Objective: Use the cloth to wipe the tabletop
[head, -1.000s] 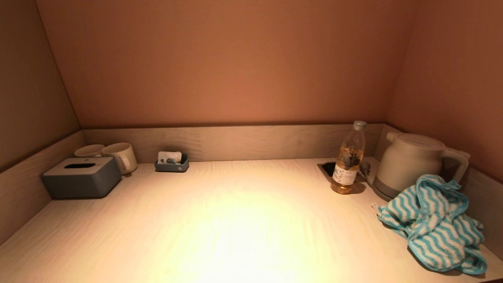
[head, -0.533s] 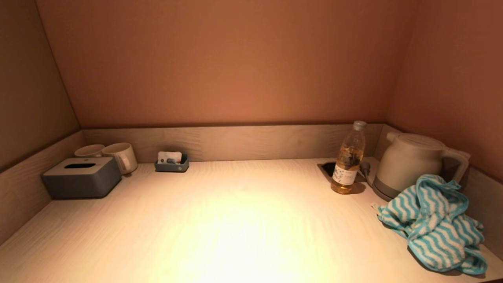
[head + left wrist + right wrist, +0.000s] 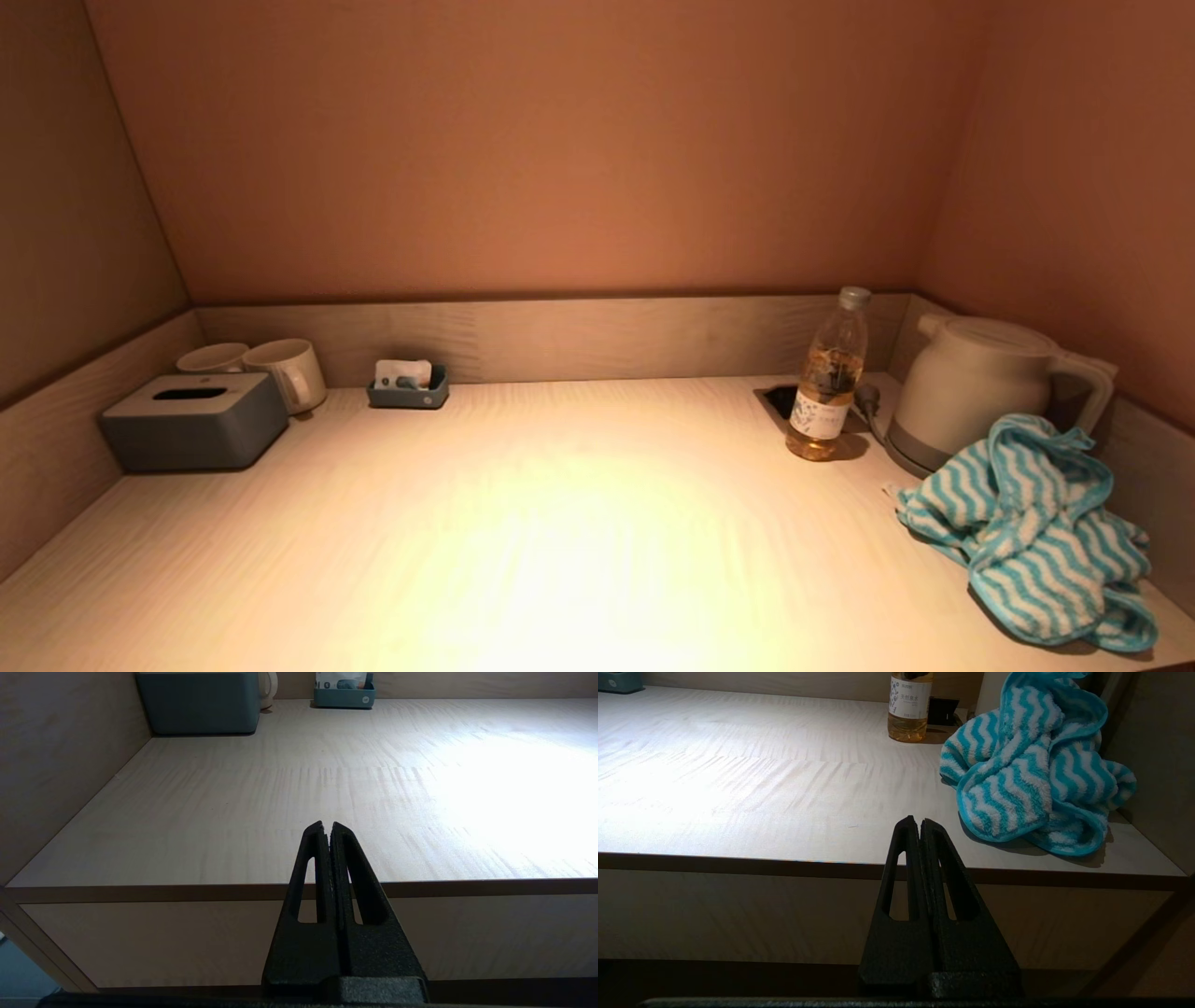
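Note:
A crumpled cloth (image 3: pixel 1032 532) with turquoise and white wavy stripes lies at the near right of the pale wooden tabletop (image 3: pixel 560 523), in front of the kettle. It also shows in the right wrist view (image 3: pixel 1031 770). My right gripper (image 3: pixel 920 822) is shut and empty, held in front of the table's front edge, short of the cloth and a little to its left. My left gripper (image 3: pixel 327 826) is shut and empty, held in front of the front edge on the left side. Neither gripper shows in the head view.
A white kettle (image 3: pixel 980 387) and a bottle of amber liquid (image 3: pixel 829 378) stand at the back right by a recessed socket (image 3: pixel 780 399). A grey tissue box (image 3: pixel 194 420), two mugs (image 3: pixel 285 371) and a small grey tray (image 3: pixel 407 387) stand at the back left. Walls enclose three sides.

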{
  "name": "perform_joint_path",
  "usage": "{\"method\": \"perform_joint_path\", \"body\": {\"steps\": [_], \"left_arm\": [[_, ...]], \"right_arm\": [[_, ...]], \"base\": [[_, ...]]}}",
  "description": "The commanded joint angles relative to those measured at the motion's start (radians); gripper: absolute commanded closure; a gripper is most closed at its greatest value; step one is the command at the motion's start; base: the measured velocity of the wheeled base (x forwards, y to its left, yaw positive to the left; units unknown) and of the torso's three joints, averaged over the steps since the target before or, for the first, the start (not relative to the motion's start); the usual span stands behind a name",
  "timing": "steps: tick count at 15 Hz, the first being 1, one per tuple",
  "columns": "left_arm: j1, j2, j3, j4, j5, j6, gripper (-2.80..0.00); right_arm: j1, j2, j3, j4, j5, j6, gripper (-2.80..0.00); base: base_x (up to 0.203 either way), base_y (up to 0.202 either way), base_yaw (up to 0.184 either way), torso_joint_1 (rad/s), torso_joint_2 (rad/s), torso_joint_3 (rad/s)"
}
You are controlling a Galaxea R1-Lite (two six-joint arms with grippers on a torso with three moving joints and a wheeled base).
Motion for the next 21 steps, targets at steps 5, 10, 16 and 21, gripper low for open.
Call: {"method": "perform_joint_path", "body": {"steps": [5,10,16,21], "left_arm": [[0.000,0.000,0.000,0.000,0.000,-0.001,0.00],[0.000,0.000,0.000,0.000,0.000,-0.001,0.00],[0.000,0.000,0.000,0.000,0.000,-0.001,0.00],[0.000,0.000,0.000,0.000,-0.001,-0.001,0.00]], "right_arm": [[0.000,0.000,0.000,0.000,0.001,-0.001,0.00],[0.000,0.000,0.000,0.000,0.001,-0.001,0.00],[0.000,0.000,0.000,0.000,0.001,-0.001,0.00],[0.001,0.000,0.000,0.000,0.001,-0.001,0.00]], "base": [[0.000,0.000,0.000,0.000,0.00,0.000],[0.000,0.000,0.000,0.000,0.00,0.000],[0.000,0.000,0.000,0.000,0.00,0.000],[0.000,0.000,0.000,0.000,0.00,0.000]]}}
